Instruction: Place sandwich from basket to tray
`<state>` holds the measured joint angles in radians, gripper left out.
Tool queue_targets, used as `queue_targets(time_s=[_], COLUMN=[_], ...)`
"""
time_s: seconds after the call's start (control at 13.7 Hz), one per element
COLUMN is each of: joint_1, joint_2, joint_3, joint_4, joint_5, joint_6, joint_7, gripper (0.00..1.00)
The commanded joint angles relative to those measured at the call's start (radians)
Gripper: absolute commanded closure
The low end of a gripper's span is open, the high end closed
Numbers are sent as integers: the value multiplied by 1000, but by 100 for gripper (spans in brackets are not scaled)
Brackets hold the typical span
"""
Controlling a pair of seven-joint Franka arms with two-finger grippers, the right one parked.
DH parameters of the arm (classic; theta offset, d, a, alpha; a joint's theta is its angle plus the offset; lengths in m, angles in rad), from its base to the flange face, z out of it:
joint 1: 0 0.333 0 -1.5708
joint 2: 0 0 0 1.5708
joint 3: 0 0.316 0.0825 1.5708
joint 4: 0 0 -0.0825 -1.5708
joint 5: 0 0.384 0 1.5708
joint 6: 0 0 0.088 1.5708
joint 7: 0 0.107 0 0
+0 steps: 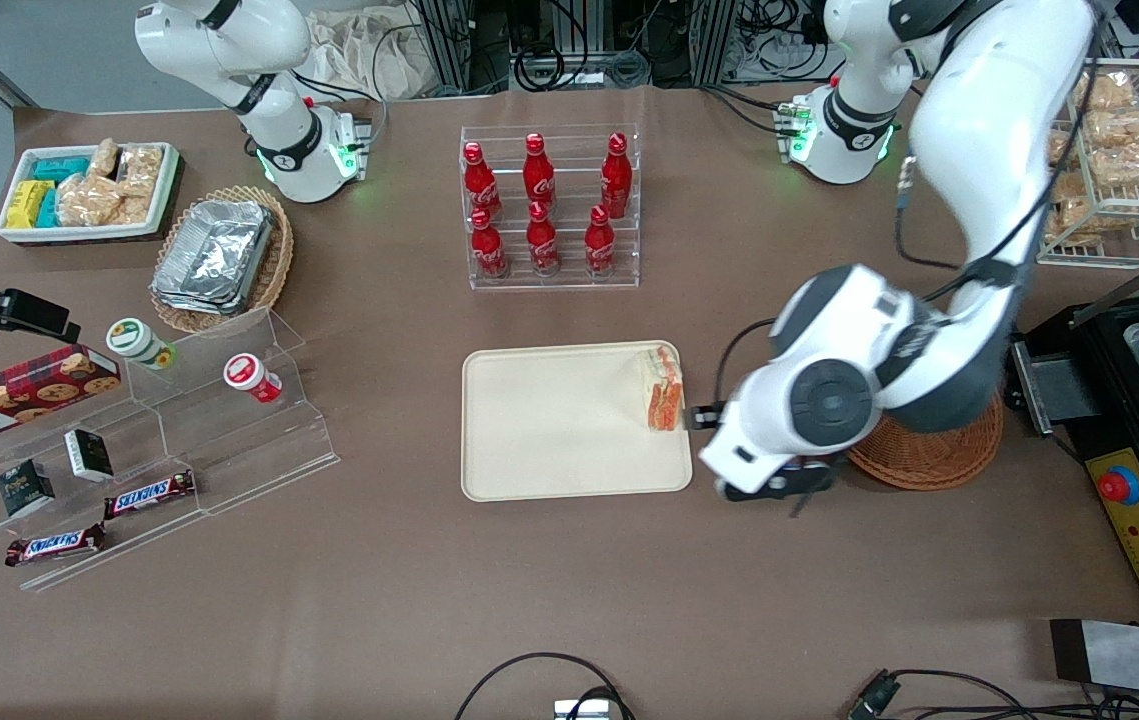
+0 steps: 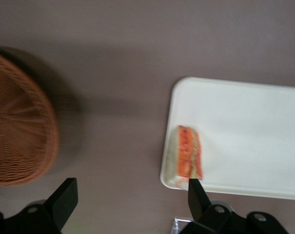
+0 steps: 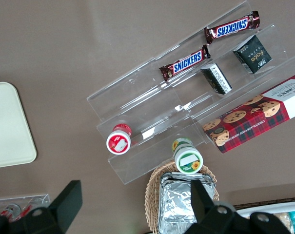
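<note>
Front view: sandwich (image 1: 664,394) lying on the tray (image 1: 549,430), at the rim nearest the working arm. Gripper (image 1: 779,487) over bare table between tray and basket (image 1: 929,452), mostly hidden under the arm.

Left wrist view: fingers (image 2: 64,201) spread wide, holding nothing, touching nothing. Sandwich (image 2: 188,155) inside the tray's (image 2: 245,131) corner, basket (image 2: 18,126) well apart.

The sandwich (image 1: 664,391) is showing pale white bread with orange-red and pale stripes along its cut edge. It is lying on the plain cream-beige tray (image 1: 549,430). The basket (image 2: 18,122) is showing a reddish-brown woven pattern. The gripper (image 2: 130,200), hanging above the worktop (image 1: 529,600) between basket and tray, is showing black fingers (image 2: 64,197), spread wide with nothing between them. The worktop is looking a flat, dull brown.
</note>
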<state>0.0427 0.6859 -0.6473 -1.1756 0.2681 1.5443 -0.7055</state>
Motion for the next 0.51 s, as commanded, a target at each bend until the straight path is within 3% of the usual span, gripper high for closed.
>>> queue_targets(time_s=[0.0, 0.07, 0.29, 0.44], joint_1=[225, 252, 154, 50], joint_2=[-234, -308, -481, -563], joint_3=[-58, -43, 263, 456], joint_4=[-259, -319, -416, -491], joint_5=[-67, -114, -284, -303], joint_6=[57, 80, 89, 100], joint_7=[107, 186, 438, 559], gripper=[0, 0, 0, 0])
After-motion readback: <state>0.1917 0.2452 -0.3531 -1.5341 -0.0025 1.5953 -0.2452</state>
